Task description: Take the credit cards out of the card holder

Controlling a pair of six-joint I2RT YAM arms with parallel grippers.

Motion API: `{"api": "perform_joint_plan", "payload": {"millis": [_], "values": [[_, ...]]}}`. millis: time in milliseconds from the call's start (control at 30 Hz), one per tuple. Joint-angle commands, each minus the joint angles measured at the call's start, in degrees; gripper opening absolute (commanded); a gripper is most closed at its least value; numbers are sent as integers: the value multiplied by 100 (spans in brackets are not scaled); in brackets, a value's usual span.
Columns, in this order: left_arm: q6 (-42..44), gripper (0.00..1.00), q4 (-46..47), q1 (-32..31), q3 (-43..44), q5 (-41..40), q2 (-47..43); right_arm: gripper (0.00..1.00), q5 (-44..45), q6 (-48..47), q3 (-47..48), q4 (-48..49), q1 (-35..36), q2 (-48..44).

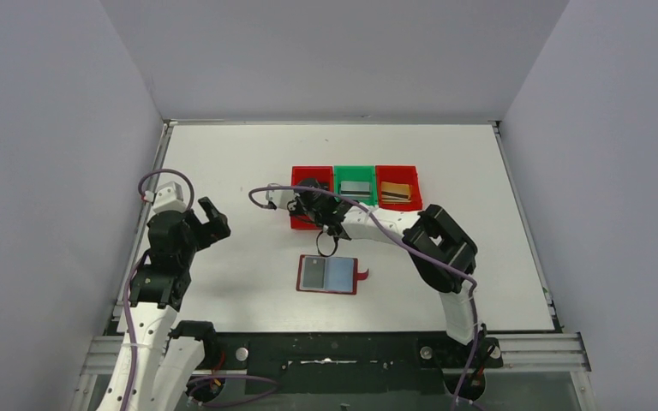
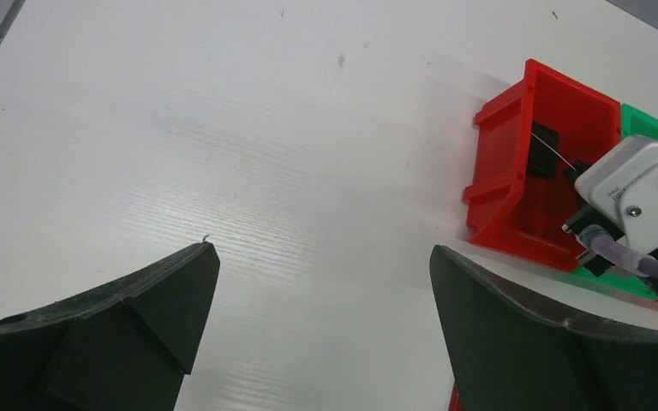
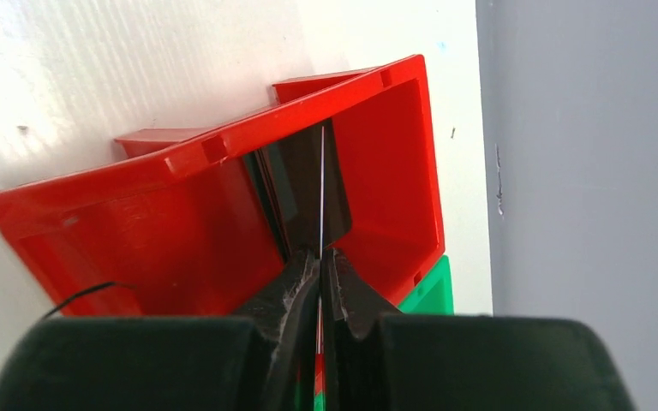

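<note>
The card holder (image 1: 328, 274) lies open and flat on the white table (image 1: 223, 154), its bluish-grey sleeves facing up and its red clasp tab (image 1: 363, 275) sticking out on the right. The left sleeve seems to have a card in it; the right one looks empty. Beyond the card holder, away from the arm bases, three bins stand touching in a row. The right gripper (image 3: 320, 265) is over the left red bin (image 3: 171, 240), just beyond the card holder, its jaws pinched tight on a thin credit card (image 3: 321, 188) seen edge-on. The green bin (image 1: 355, 169) holds a silver-grey card (image 1: 355, 187) and the right red bin (image 1: 397, 170) holds gold-tan cards (image 1: 396, 192). Well left of the card holder, the left gripper (image 2: 322, 250) hangs over bare table, jaws spread wide and holding nothing
</note>
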Motion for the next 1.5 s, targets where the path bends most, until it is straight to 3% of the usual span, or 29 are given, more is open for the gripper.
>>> {"api": "perform_joint_plan", "payload": {"millis": [0,900,1467], "values": [[41,98,142,45,93,-4,-97,0,304,-357,384,250,-77,208],[5,97,143,98,56,79,-166,6,-23,-627,1182,-47,-425,956],[9,97,186,98,56,194,-145,25,-185,-522,1161,-411,-433,977]]}}
